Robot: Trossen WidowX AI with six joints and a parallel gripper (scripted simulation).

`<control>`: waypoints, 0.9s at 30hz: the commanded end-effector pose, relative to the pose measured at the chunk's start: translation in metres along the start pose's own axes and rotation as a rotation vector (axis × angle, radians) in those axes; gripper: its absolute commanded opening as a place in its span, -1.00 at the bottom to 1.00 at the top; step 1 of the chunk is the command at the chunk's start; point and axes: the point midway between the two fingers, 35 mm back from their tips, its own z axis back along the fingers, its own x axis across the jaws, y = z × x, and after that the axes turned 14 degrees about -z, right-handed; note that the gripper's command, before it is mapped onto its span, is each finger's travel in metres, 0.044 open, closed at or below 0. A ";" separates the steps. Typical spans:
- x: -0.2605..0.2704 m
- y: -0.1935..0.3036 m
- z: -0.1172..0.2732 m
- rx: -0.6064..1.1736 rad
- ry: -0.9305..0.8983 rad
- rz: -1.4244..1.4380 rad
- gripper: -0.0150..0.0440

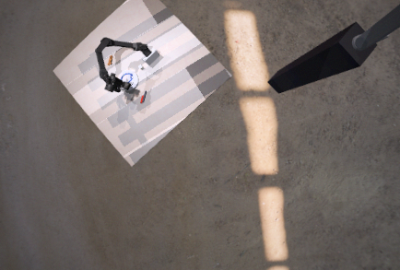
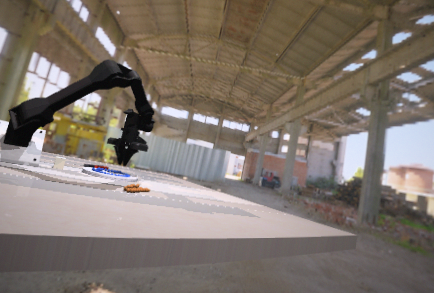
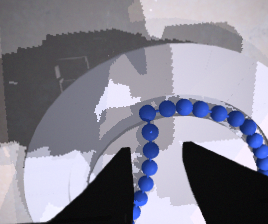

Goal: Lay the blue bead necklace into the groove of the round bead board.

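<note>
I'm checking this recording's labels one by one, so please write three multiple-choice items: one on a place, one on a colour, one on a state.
1. Where does the straighter run of the necklace lie?
A. Off the board
B. Inward of the groove, over the board's middle
C. Wholly in the groove

2. What colour is the small bundle nearest the table's front edge in the exterior view?
A. Orange
B. Green
C. White

3. How do the tips of the claw stand?
A. Pressed together
B. Crossed
C. Apart

1: B, the wrist view shows it leaving the curve and running inward over the board.
2: A, its orange shows in the exterior view.
3: C, the wrist view shows a gap between them.
</note>
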 end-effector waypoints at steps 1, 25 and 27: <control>0.000 0.000 -0.006 0.001 0.003 0.007 -0.08; -0.001 0.001 -0.028 0.006 0.000 0.006 -0.49; -0.001 0.001 -0.028 0.006 0.000 0.006 -0.49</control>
